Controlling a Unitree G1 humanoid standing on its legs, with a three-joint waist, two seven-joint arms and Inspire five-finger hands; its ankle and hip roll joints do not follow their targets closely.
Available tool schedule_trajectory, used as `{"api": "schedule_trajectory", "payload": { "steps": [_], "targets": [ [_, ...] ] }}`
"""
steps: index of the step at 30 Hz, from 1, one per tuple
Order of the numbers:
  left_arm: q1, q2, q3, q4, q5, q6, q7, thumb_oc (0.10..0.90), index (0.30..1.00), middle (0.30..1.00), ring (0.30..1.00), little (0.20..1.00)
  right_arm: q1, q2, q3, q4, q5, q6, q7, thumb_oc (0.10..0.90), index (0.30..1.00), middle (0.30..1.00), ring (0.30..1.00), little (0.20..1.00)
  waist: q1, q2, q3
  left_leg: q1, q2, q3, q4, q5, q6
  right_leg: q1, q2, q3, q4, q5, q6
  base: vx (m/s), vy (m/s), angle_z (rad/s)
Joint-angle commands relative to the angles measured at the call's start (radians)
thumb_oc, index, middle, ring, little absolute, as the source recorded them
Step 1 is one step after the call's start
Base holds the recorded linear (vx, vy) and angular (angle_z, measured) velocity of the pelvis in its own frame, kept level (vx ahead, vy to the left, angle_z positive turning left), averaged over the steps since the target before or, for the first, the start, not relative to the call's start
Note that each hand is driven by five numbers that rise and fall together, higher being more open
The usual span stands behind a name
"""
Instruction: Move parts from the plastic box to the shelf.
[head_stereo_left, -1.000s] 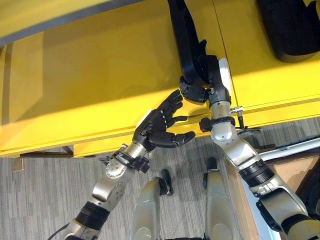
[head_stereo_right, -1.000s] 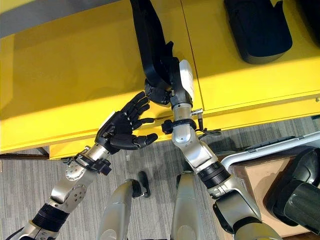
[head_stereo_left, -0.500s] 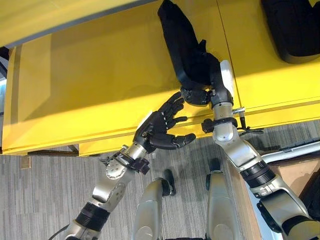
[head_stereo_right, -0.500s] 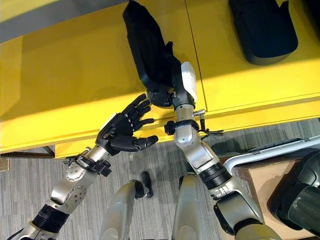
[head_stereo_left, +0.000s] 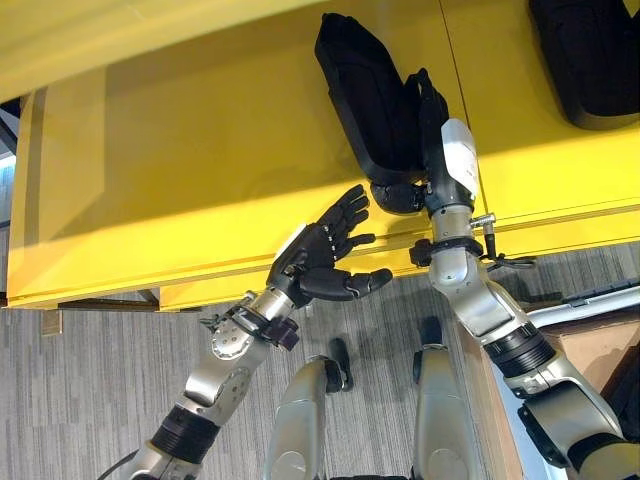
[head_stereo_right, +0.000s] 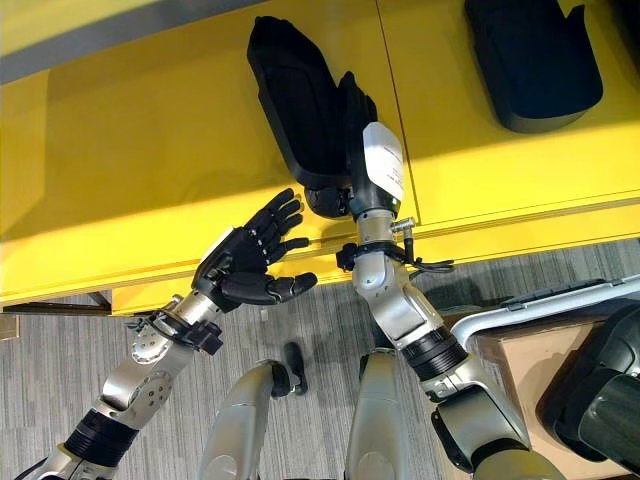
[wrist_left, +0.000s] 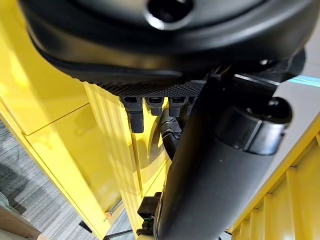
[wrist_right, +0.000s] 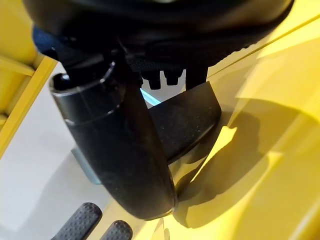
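Observation:
A long black part (head_stereo_left: 362, 90) lies on the yellow shelf (head_stereo_left: 180, 170), its near end close to the front edge. My right hand (head_stereo_right: 378, 165) rests against the part's right side with fingers (head_stereo_right: 350, 100) straight along it and the thumb at the near end. In the right wrist view the thumb (wrist_right: 120, 145) crosses in front of the part (wrist_right: 192, 120). My left hand (head_stereo_left: 320, 255) hovers open at the shelf's front edge, just left of and below the part (head_stereo_right: 295, 95), holding nothing. Its fingers (wrist_left: 135, 112) point at the shelf.
A second black part (head_stereo_right: 535, 60) lies on the shelf to the right. At lower right stands a pale plastic box rim (head_stereo_right: 560, 295) by a brown box (head_stereo_right: 520, 390), with another black part (head_stereo_right: 600, 390) there. Grey carpet lies below the shelf edge.
The right hand's fingers, curled at the part's near end before, have straightened along its side. The view has shifted, and the part's far end shows. The left hand has barely moved.

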Motion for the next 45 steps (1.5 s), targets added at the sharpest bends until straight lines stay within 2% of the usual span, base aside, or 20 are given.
{"api": "schedule_trajectory", "payload": {
  "steps": [1, 12, 14, 17, 18, 20, 23, 26, 32, 33, 36, 38, 42, 45],
  "targets": [
    [0.008, 0.005, 0.042, -0.209, -0.063, -0.074, -0.047, 0.900, 1.000, 1.000, 1.000, 1.000, -0.040, -0.016, -0.059, -0.068, -0.030, 0.016, -0.024, 0.900, 1.000, 1.000, 1.000, 1.000, 0.015, 0.010, -0.011, 0.078, -0.051, 0.014, -0.098, -0.053, 0.062, 0.089, -0.013, -0.094, 0.057, -0.119, -0.080, 0.04, 0.010, 0.00],
    [0.023, 0.009, 0.050, -0.216, -0.084, -0.074, -0.068, 0.900, 1.000, 1.000, 1.000, 1.000, -0.054, -0.039, -0.061, -0.027, -0.054, 0.020, 0.013, 0.900, 1.000, 1.000, 1.000, 1.000, 0.026, 0.023, -0.020, 0.100, -0.065, 0.015, -0.131, -0.040, 0.063, 0.113, -0.031, -0.108, 0.030, -0.107, -0.079, 0.04, 0.037, 0.00],
    [0.024, 0.011, 0.053, -0.218, -0.086, -0.070, -0.076, 0.900, 1.000, 1.000, 1.000, 1.000, -0.060, -0.045, -0.059, -0.022, -0.086, 0.021, 0.034, 0.900, 1.000, 1.000, 1.000, 1.000, 0.030, 0.023, -0.022, 0.098, -0.067, 0.014, -0.128, -0.042, 0.063, 0.114, -0.033, -0.109, 0.030, -0.108, -0.080, 0.03, 0.018, 0.00],
    [0.027, 0.016, 0.057, -0.220, -0.102, -0.044, -0.094, 0.900, 1.000, 1.000, 1.000, 1.000, -0.074, -0.060, -0.035, -0.027, -0.223, -0.004, 0.133, 0.900, 1.000, 1.000, 1.000, 1.000, 0.038, 0.022, -0.024, 0.092, -0.071, 0.011, -0.121, -0.046, 0.065, 0.113, -0.037, -0.115, 0.038, -0.111, -0.082, 0.01, 0.003, 0.00],
    [0.028, 0.016, 0.057, -0.221, -0.104, -0.039, -0.095, 0.900, 1.000, 1.000, 1.000, 1.000, -0.075, -0.062, -0.032, -0.028, -0.234, -0.011, 0.143, 0.900, 1.000, 1.000, 1.000, 1.000, 0.039, 0.022, -0.025, 0.091, -0.071, 0.010, -0.120, -0.046, 0.065, 0.113, -0.037, -0.115, 0.039, -0.112, -0.082, 0.00, 0.000, 0.00],
    [0.032, 0.019, 0.054, -0.213, -0.090, -0.029, -0.122, 0.900, 1.000, 1.000, 1.000, 1.000, -0.085, -0.069, 0.009, -0.050, -0.323, 0.008, 0.195, 0.900, 1.000, 1.000, 1.000, 1.000, 0.044, 0.020, -0.024, 0.090, -0.072, 0.012, -0.113, -0.048, 0.067, 0.114, -0.039, -0.116, 0.040, -0.109, -0.081, 0.02, -0.006, 0.00],
    [0.052, 0.035, 0.050, -0.213, -0.108, -0.020, -0.146, 0.900, 1.000, 1.000, 1.000, 1.000, -0.122, -0.093, 0.074, -0.058, -0.399, -0.001, 0.277, 0.900, 1.000, 1.000, 1.000, 1.000, 0.059, 0.015, -0.029, 0.093, -0.073, 0.009, -0.109, -0.052, 0.071, 0.122, -0.044, -0.125, 0.039, -0.108, -0.080, 0.04, -0.017, 0.03],
    [0.059, 0.044, 0.044, -0.221, -0.110, -0.012, -0.155, 0.900, 1.000, 1.000, 1.000, 1.000, -0.157, -0.099, 0.116, -0.056, -0.430, 0.009, 0.318, 0.900, 1.000, 1.000, 1.000, 1.000, 0.072, 0.015, -0.031, 0.099, -0.076, 0.003, -0.111, -0.053, 0.074, 0.131, -0.049, -0.132, 0.038, -0.108, -0.078, 0.06, -0.010, 0.07],
    [0.077, 0.064, 0.048, -0.239, -0.131, 0.002, -0.184, 0.900, 1.000, 1.000, 1.000, 1.000, -0.222, -0.106, 0.183, -0.078, -0.444, 0.007, 0.394, 0.900, 1.000, 1.000, 1.000, 1.000, 0.105, 0.014, -0.040, 0.109, -0.082, -0.011, -0.132, -0.041, 0.072, 0.152, -0.056, -0.153, 0.019, -0.104, -0.073, 0.05, -0.018, 0.02],
    [0.084, 0.068, 0.050, -0.245, -0.132, 0.004, -0.189, 0.900, 1.000, 1.000, 1.000, 1.000, -0.230, -0.106, 0.194, -0.086, -0.434, 0.037, 0.405, 0.900, 1.000, 1.000, 1.000, 1.000, 0.113, 0.014, -0.043, 0.110, -0.084, -0.015, -0.137, -0.038, 0.072, 0.156, -0.058, -0.159, 0.018, -0.104, -0.073, 0.04, -0.021, -0.01],
    [0.088, 0.072, 0.051, -0.252, -0.137, 0.010, -0.194, 0.900, 1.000, 1.000, 1.000, 1.000, -0.237, -0.104, 0.205, -0.077, -0.412, 0.073, 0.406, 0.900, 1.000, 1.000, 1.000, 1.000, 0.122, 0.014, -0.044, 0.109, -0.085, -0.020, -0.141, -0.035, 0.071, 0.159, -0.059, -0.164, 0.016, -0.104, -0.072, 0.03, -0.025, 0.05],
    [0.090, 0.077, 0.051, -0.254, -0.135, 0.013, -0.197, 0.900, 1.000, 1.000, 1.000, 1.000, -0.240, -0.100, 0.213, -0.047, -0.366, 0.095, 0.369, 0.900, 1.000, 1.000, 1.000, 1.000, 0.131, 0.012, -0.046, 0.106, -0.086, -0.026, -0.142, -0.032, 0.071, 0.163, -0.060, -0.172, 0.015, -0.106, -0.074, 0.02, -0.041, 0.10],
    [0.090, 0.076, 0.051, -0.254, -0.132, 0.013, -0.199, 0.900, 1.000, 1.000, 1.000, 1.000, -0.230, -0.093, 0.209, -0.029, -0.303, 0.098, 0.338, 0.900, 1.000, 1.000, 1.000, 1.000, 0.135, 0.011, -0.044, 0.099, -0.085, -0.029, -0.136, -0.032, 0.070, 0.161, -0.061, -0.176, 0.022, -0.108, -0.076, 0.00, -0.022, 0.05],
    [0.092, 0.070, 0.054, -0.259, -0.125, 0.019, -0.201, 0.900, 1.000, 1.000, 1.000, 1.000, -0.198, -0.069, 0.193, -0.024, -0.144, 0.135, 0.278, 0.900, 1.000, 1.000, 1.000, 1.000, 0.133, 0.010, -0.038, 0.103, -0.085, -0.029, -0.139, -0.028, 0.069, 0.164, -0.058, -0.176, 0.020, -0.106, -0.077, 0.00, 0.000, 0.00]
  ]
}}
